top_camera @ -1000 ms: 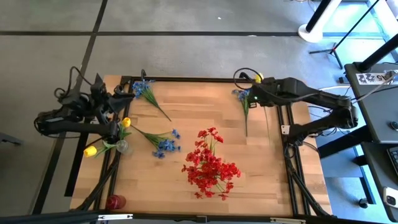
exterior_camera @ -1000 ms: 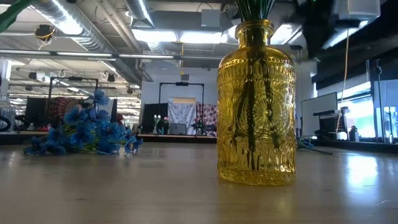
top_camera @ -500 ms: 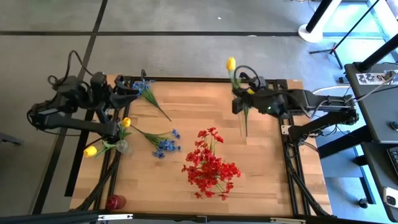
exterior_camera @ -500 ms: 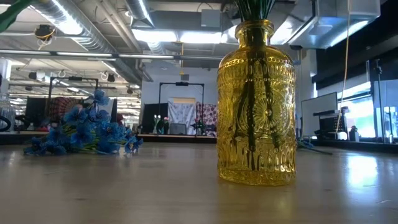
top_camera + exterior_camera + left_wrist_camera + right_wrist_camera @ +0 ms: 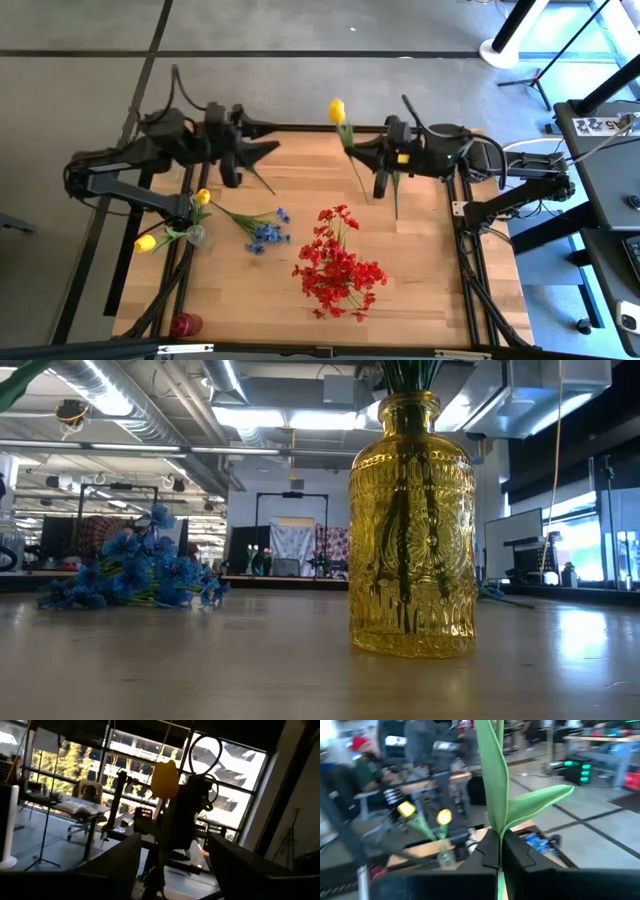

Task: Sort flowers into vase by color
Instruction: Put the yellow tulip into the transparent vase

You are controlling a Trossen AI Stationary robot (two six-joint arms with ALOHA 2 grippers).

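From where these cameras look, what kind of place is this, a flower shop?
More likely a robotics lab or workshop in an open industrial hall. Bare ceiling ducts and strip lights run overhead, desks with equipment stand behind, and two robot arms work over a wooden table strewn with artificial flowers.

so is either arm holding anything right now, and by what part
The right gripper is shut on the yellow flower, holding it by the green stem below the leaves. The left gripper is open and holds nothing.

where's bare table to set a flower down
Bare wood: right of the red flowers to the table edge, and the near-left corner below the blue flowers. Crowded: around the yellow flowers.
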